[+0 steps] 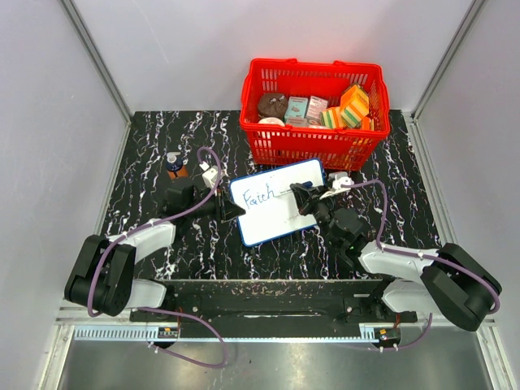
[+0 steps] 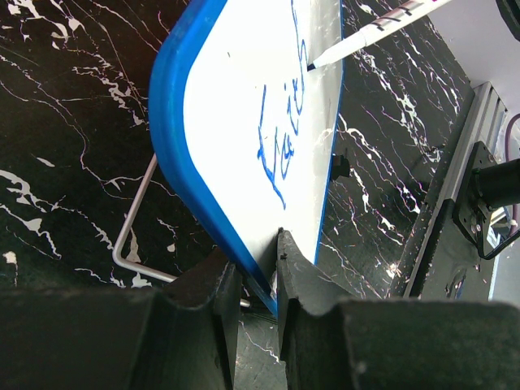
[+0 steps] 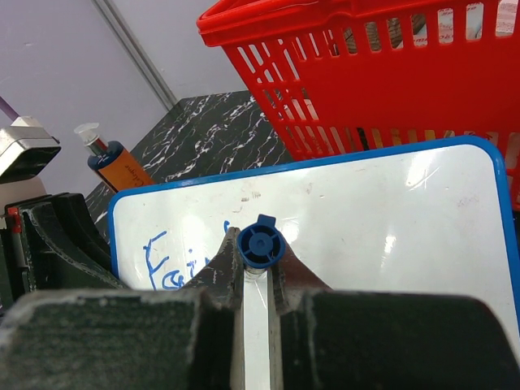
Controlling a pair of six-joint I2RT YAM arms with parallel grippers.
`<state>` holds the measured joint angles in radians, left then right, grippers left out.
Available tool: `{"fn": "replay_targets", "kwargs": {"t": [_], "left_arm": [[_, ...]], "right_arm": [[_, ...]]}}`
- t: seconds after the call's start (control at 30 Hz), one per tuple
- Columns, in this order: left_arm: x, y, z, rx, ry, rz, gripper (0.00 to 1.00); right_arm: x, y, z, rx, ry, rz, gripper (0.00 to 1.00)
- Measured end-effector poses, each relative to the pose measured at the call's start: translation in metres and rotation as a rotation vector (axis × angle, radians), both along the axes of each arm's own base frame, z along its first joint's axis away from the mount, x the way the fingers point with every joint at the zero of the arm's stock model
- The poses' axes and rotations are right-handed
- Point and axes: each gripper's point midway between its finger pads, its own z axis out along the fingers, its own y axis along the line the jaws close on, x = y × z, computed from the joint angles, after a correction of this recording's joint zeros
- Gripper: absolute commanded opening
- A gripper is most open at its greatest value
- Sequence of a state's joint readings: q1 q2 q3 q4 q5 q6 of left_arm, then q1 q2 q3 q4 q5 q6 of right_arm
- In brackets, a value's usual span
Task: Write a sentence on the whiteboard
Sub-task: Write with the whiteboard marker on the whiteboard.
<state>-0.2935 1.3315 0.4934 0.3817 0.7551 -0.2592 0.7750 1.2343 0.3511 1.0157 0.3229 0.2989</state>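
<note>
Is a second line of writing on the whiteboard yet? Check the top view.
No: the whiteboard bears only the blue word "Faith" near its upper left; below it the surface is bare.

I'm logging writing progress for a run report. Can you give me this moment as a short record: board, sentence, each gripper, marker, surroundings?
whiteboard: on the table, in front of the red basket
sentence: blue, one line, only "Faith" written
left gripper: shut on the whiteboard's left edge
right gripper: shut on the marker
marker tip: at the board surface, by the word's end
also present: orange-labelled bottle, left of the board
</note>
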Motion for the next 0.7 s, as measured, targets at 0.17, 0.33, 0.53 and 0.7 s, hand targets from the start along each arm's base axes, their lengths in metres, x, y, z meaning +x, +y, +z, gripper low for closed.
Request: {"fn": "replay_targets", "kwargs": {"t": [0.17, 0.33, 0.53, 0.7], "left_arm": [[0.0, 0.0, 0.0, 0.0, 0.0, 0.0, 0.0], [0.0, 0.0, 0.0, 0.0, -0.001, -0.001, 0.0], [0.0, 0.0, 0.0, -0.001, -0.001, -0.001, 0.0], [0.0, 0.0, 0.0, -0.001, -0.001, -0.001, 0.0]], "right_arm": [[0.0, 0.0, 0.0, 0.002, 0.001, 0.001, 0.0], [-0.004, -0.004, 0.002, -0.004, 0.005, 0.001, 0.0], [-0.014, -0.015, 0.03, 0.028, -0.04, -0.002, 0.0], [-0.018, -0.02, 0.04, 0.037, -0.059, -0.004, 0.0]]}}
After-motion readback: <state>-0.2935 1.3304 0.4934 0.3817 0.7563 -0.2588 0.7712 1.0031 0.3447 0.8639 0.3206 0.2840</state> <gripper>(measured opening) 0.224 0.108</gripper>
